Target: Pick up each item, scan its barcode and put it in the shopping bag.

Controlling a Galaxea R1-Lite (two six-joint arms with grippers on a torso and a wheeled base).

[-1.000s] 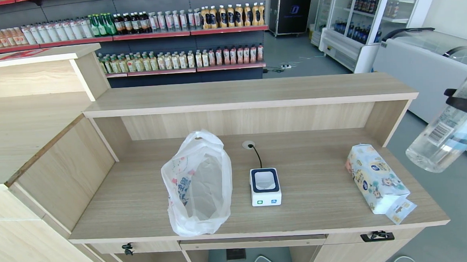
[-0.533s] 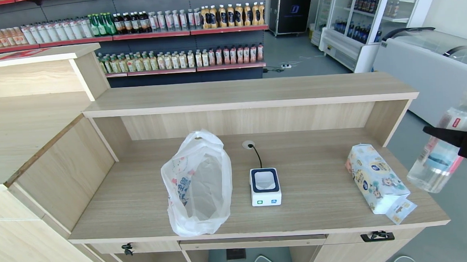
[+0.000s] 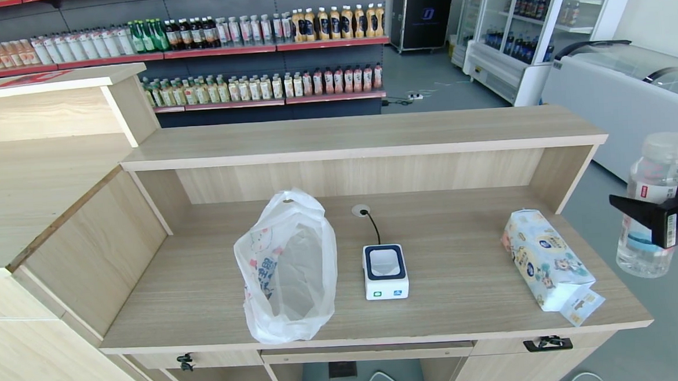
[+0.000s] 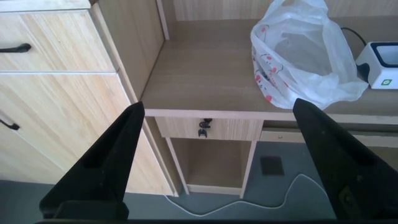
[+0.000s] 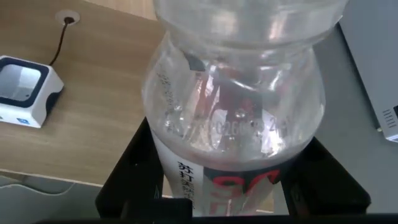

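Water bottle (image 3: 658,168) stands near upright at the head view's far right edge, clamped in the right gripper (image 3: 656,214); left gripper (image 4: 217,106) gapes wide, empty. Best carry it left and turn the barcode down over the centre scanner (image 3: 385,271), label clear of the fingers

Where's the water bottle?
In the head view, the bottle is held in the right gripper, past the right end of the counter, near the tissue pack.

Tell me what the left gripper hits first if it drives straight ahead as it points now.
Most likely the raised shelf at the back of the counter, or the panel just below it; depth is unclear. The left gripper is open. The shopping bag lies below that line.
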